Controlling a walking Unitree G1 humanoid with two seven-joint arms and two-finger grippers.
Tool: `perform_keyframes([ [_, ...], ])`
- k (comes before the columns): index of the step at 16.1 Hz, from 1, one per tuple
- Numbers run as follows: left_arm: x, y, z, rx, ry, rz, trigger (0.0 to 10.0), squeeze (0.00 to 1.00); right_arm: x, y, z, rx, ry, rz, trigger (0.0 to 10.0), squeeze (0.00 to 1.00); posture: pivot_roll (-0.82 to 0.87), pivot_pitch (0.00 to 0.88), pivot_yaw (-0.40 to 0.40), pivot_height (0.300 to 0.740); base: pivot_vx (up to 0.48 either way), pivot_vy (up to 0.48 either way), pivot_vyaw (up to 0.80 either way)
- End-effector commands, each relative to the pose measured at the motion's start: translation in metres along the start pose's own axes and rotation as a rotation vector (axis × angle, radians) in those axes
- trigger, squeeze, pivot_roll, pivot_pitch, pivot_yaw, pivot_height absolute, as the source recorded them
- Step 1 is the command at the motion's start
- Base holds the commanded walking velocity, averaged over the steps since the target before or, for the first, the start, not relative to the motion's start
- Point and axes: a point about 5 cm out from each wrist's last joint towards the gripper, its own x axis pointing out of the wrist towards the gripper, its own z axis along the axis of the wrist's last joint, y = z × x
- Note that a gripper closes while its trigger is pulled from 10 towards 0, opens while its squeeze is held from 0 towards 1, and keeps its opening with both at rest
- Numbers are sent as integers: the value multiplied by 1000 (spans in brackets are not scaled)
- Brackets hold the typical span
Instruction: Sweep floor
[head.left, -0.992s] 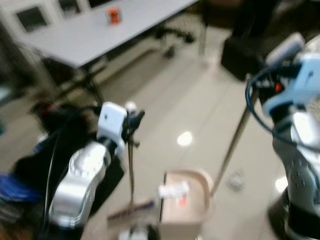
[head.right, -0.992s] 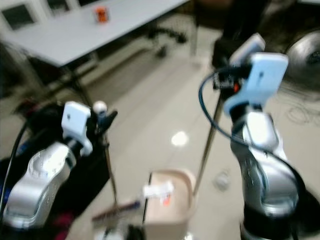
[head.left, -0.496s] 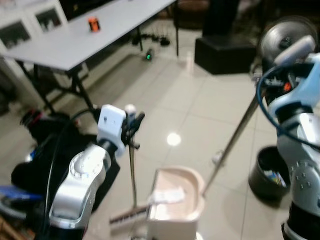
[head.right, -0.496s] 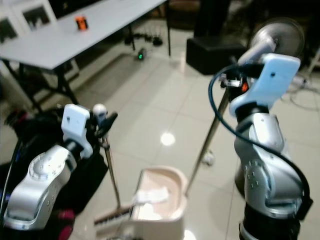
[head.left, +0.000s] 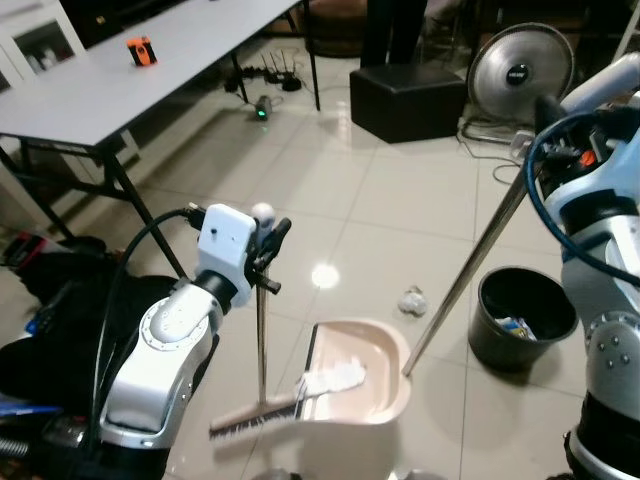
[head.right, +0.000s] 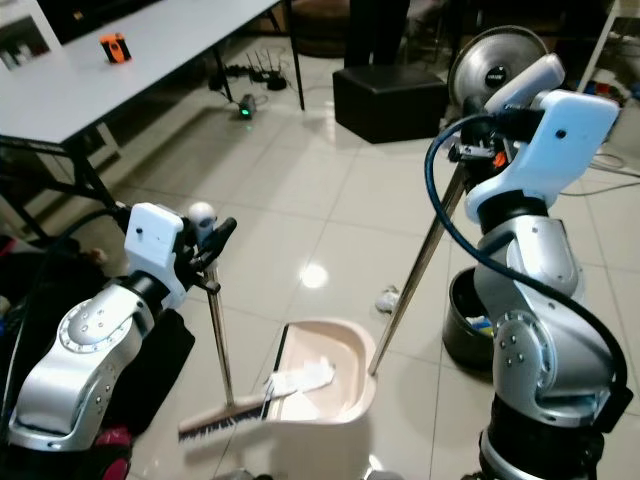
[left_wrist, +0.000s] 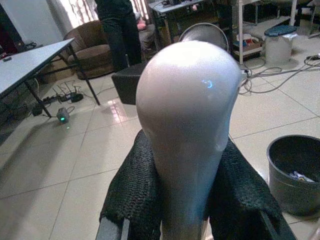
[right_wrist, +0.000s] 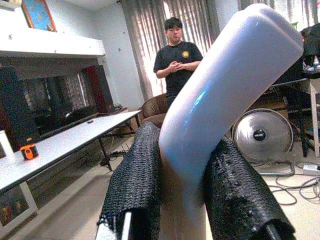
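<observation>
Left gripper (left_wrist: 182, 210) clamping broom (head.left: 262, 345), right gripper (right_wrist: 180, 200) clamping dustpan (head.left: 362, 385) handle. Paper already lying in pan; next likely sweeping wad (head.left: 411, 299) in.

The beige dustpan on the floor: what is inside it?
Inside the beige plastic dustpan lies a crumpled white scrap of paper, beside the broom's bristles. Anything beneath the scrap is hidden.

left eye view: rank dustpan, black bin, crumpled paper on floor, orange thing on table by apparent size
1. dustpan, nearest the camera, which flatters it
2. black bin
3-4. crumpled paper and orange object look alike; the orange one lies farther off, so unranked
</observation>
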Motion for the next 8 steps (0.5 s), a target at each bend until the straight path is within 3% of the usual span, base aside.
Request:
perform_keyframes([
  [1, 2, 2, 6, 29, -24, 0, 10000, 0, 1, -1, 10, 8, -45, 4, 10000, 0, -27, 48, 110, 740, 0, -315, 0],
  [8, 5, 1, 7, 34, -31, -8, 10000, 0, 6, -12, 23, 5, -97, -17, 10000, 0, -34, 42, 118, 740, 0, -316, 0],
])
